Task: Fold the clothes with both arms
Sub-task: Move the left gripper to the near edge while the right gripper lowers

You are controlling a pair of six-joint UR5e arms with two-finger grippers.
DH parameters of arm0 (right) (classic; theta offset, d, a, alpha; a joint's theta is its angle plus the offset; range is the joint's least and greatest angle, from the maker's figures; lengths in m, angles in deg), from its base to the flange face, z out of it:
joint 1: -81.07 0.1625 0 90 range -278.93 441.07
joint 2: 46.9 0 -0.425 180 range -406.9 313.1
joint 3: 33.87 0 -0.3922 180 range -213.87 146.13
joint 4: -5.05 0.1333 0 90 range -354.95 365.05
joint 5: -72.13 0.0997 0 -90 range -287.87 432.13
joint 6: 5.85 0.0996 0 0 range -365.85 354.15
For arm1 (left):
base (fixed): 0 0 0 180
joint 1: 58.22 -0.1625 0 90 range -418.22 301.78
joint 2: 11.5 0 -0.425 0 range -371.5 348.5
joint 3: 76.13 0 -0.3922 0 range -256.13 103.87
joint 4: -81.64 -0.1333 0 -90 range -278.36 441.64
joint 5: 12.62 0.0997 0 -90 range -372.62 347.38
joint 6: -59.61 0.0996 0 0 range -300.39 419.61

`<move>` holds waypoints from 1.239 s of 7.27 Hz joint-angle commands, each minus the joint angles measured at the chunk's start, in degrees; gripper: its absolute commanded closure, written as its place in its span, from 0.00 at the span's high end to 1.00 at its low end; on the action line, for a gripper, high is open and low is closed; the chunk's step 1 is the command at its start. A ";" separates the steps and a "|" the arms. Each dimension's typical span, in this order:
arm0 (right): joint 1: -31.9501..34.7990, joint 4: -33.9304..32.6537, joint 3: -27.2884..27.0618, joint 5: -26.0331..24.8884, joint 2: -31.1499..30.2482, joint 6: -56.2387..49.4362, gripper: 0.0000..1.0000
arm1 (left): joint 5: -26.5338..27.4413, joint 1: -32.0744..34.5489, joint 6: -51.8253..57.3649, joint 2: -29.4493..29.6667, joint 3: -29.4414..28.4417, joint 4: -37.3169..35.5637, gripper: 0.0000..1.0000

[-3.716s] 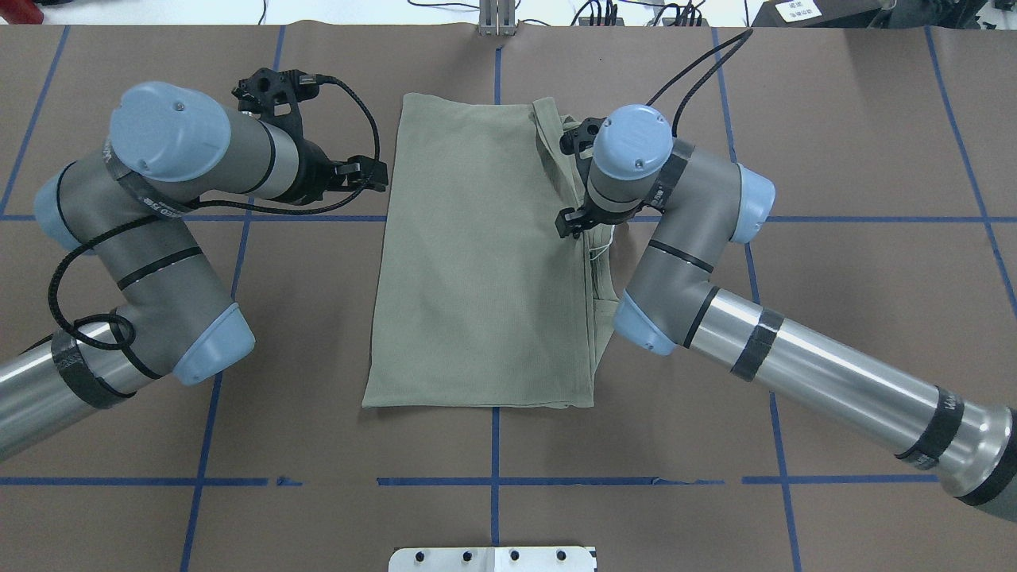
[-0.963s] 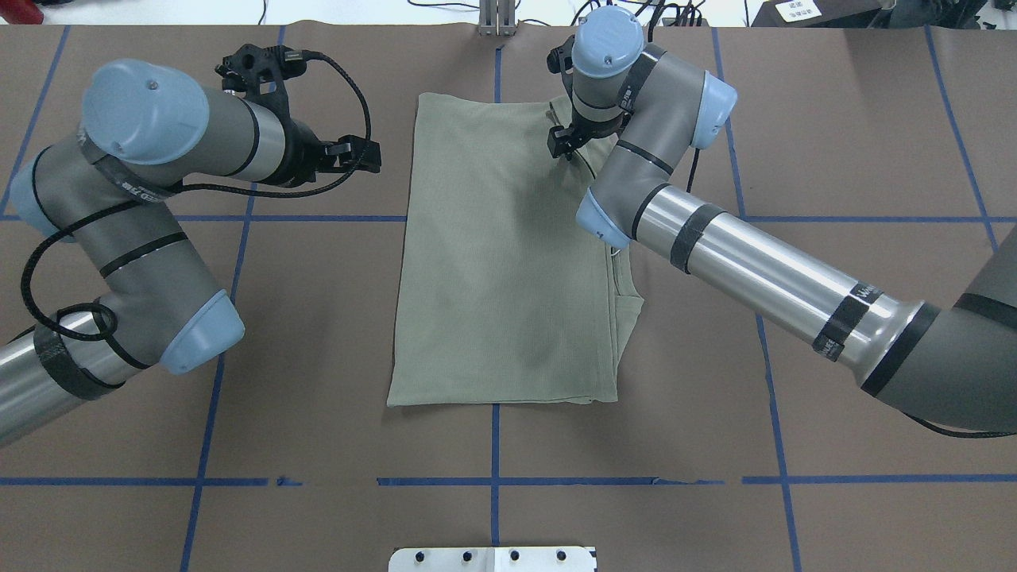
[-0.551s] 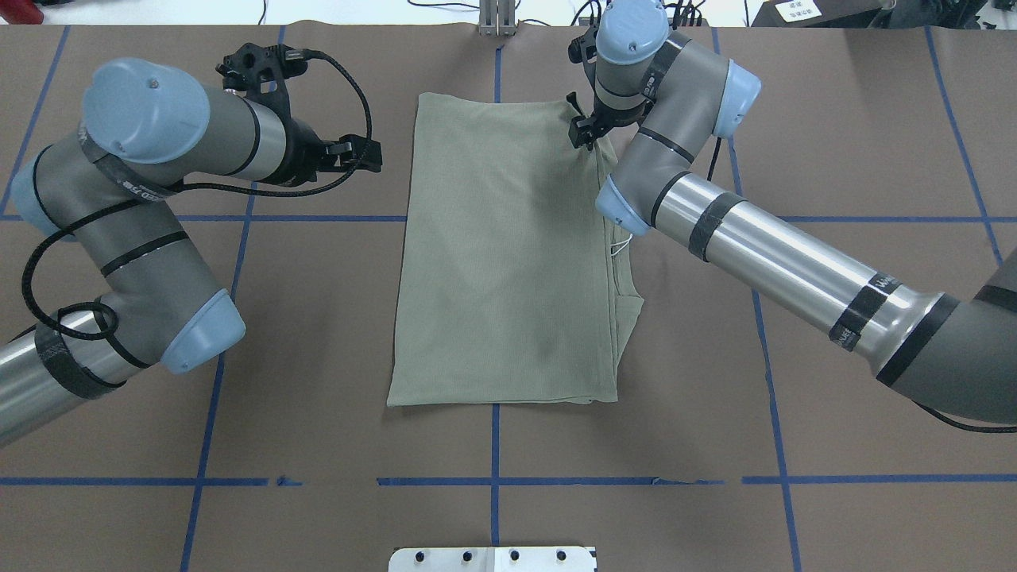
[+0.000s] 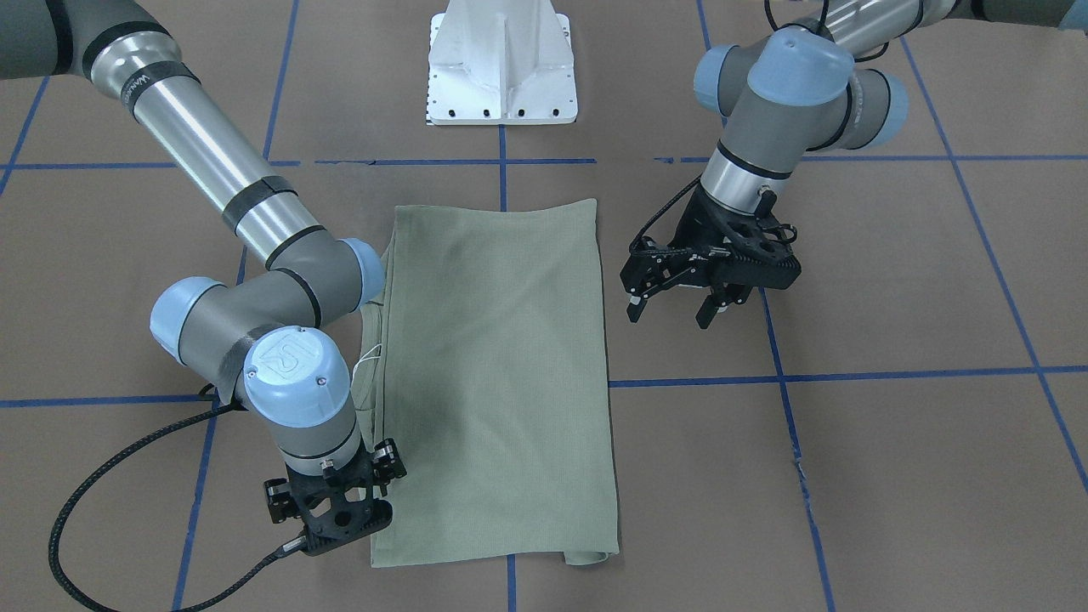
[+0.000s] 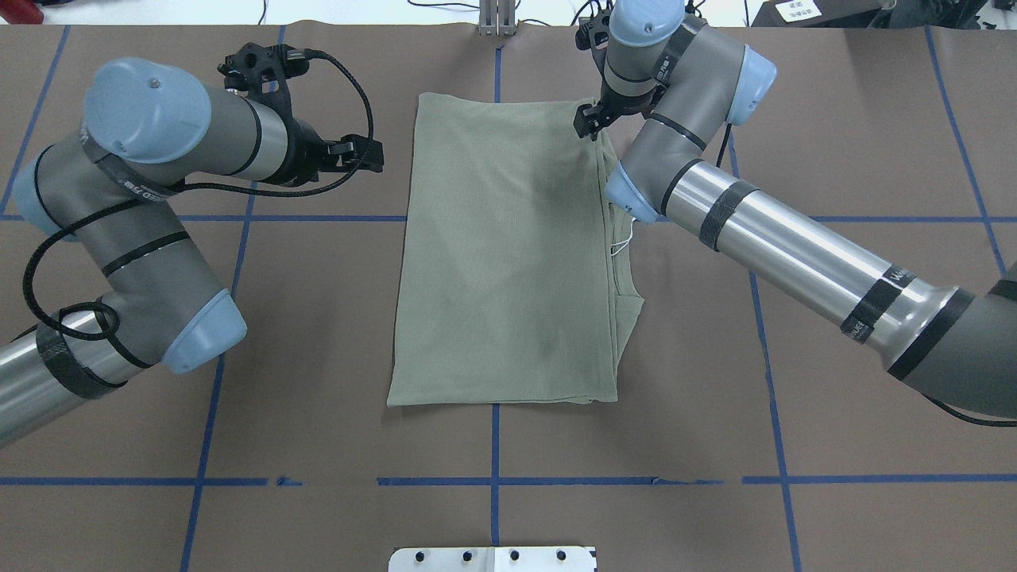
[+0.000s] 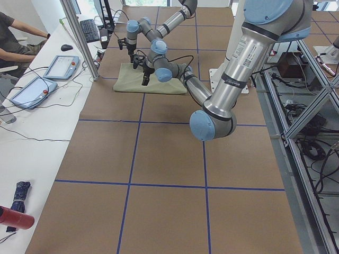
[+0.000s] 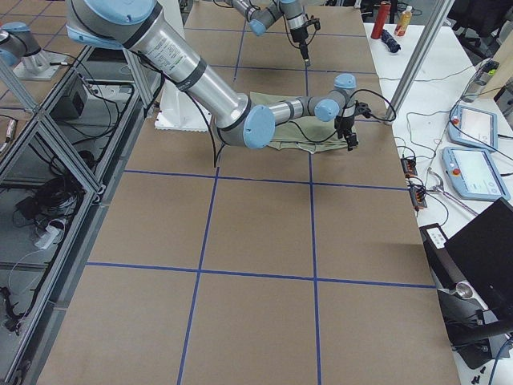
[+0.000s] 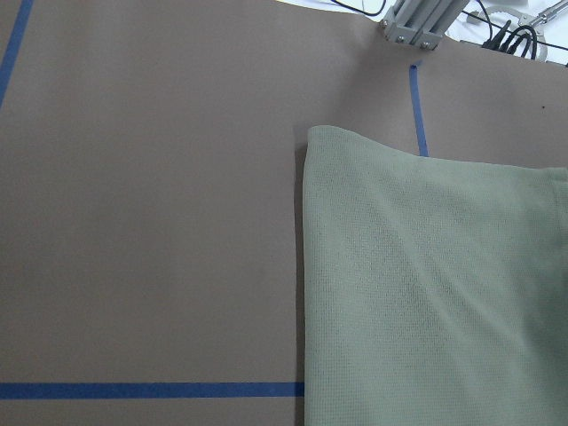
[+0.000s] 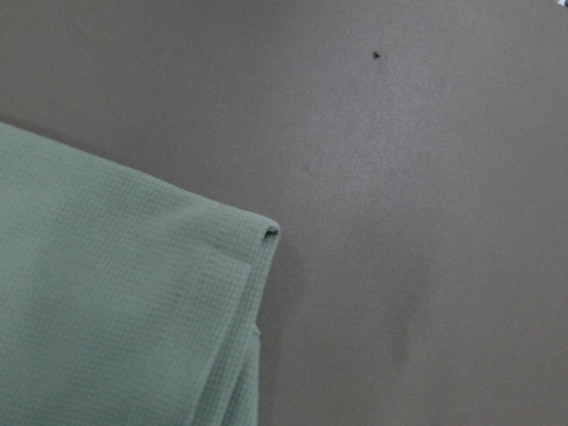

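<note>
On the bench (image 5: 318, 381), at its middle, we record the sage-green shirt (image 5: 508, 262) lying flat, folded into 1 long rectangle with layered edges stacked along its right side. The right fingers (image 5: 586, 125) sit at the shirt's far right corner. The wrist view shows that corner lying flat on the bench. The right fingers are open. The left fingers (image 4: 705, 313) are spread apart and hold nothing, hanging just beside the shirt's left edge without touching it.

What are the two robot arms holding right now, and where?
Nothing, it seems. The left gripper is open beside the sage-green knit shirt. The right gripper is at the shirt's far corner, which lies flat and free in its wrist view.
</note>
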State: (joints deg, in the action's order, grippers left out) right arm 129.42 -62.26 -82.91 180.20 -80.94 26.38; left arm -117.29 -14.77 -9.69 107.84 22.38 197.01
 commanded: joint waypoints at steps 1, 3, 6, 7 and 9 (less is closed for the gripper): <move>-0.19 -7.61 -11.28 1.79 -3.20 2.37 1.00 | -3.66 -0.56 -3.53 -0.59 0.45 0.20 1.00; -2.73 -10.12 -25.43 4.59 -11.53 6.93 1.00 | -8.87 -2.83 -14.04 -0.69 2.11 0.03 1.00; -7.47 -19.46 -44.24 5.22 -19.82 18.34 1.00 | -1.29 -14.93 -25.06 -4.81 8.61 -0.49 1.00; -8.27 -23.09 -48.31 5.40 -20.53 19.95 1.00 | 1.37 -17.85 -25.45 -4.99 8.45 -1.28 1.00; -11.25 -23.13 -50.79 4.70 -20.71 28.46 1.00 | 6.20 -20.68 -25.45 -6.65 8.19 -1.72 1.00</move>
State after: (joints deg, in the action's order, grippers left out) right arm 120.07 -84.59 -131.28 185.21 -101.39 50.27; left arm -114.28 -33.47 -34.87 102.22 30.59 195.72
